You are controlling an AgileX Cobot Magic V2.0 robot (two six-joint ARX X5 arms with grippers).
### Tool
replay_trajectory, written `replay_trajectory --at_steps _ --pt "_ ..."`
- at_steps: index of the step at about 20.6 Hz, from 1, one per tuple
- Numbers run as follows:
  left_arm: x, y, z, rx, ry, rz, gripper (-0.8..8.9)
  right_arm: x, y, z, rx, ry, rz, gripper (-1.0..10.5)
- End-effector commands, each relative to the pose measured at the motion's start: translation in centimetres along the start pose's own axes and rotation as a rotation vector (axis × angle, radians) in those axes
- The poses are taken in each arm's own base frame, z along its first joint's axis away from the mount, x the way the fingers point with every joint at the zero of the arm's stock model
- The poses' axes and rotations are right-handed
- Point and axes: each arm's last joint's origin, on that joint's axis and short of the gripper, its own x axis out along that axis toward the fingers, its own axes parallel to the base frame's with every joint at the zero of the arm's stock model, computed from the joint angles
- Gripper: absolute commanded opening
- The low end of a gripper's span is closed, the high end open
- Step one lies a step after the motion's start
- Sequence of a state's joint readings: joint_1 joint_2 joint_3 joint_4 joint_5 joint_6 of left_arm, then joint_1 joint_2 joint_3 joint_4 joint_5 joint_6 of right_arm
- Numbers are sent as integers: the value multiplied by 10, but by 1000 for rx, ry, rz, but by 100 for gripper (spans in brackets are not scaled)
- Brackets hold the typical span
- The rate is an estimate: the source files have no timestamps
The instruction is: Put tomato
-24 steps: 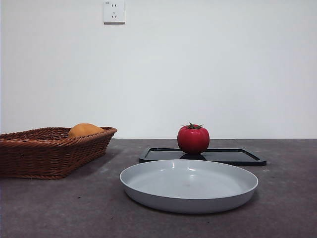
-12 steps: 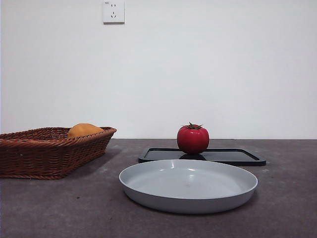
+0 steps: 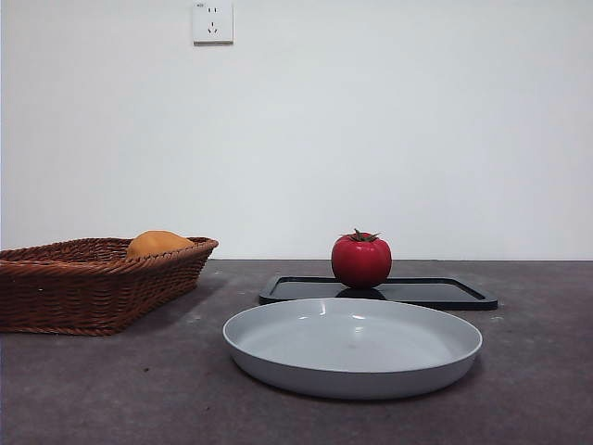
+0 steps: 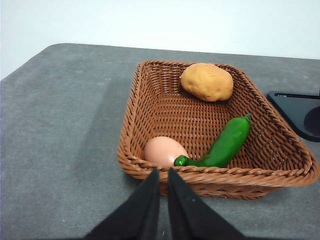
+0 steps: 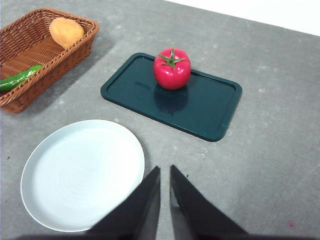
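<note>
The red tomato (image 3: 361,260) with a green stem stands upright on a dark tray (image 3: 435,293) behind the grey plate (image 3: 352,348); it also shows in the right wrist view (image 5: 172,69) on the tray (image 5: 210,107). My right gripper (image 5: 164,172) is shut and empty, high above the table beside the plate (image 5: 82,172), well short of the tomato. My left gripper (image 4: 163,174) is shut and empty, just outside the near rim of the wicker basket (image 4: 150,95). Neither arm shows in the front view.
The wicker basket (image 3: 93,283) at the left holds an orange-yellow potato (image 4: 207,82), a green pepper (image 4: 222,145) and a pale egg (image 4: 165,151). A wall socket (image 3: 213,22) is on the white wall behind.
</note>
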State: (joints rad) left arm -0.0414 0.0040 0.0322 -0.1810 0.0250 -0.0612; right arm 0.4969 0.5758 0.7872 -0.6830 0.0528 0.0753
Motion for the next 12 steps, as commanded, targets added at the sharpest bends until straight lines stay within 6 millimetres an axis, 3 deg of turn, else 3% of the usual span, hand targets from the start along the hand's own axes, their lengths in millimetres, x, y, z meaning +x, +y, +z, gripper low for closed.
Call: replay_trajectory --at_steps 1,10,12 --pt "2 1 -8 15 27 7 24 -2 1 5 -6 -22 7 24" --pt "2 1 -8 15 27 7 24 -3 1 5 -7 -24 7 24" --pt "2 1 -8 15 27 7 24 -15 -6 3 -31 -84 -51 24"
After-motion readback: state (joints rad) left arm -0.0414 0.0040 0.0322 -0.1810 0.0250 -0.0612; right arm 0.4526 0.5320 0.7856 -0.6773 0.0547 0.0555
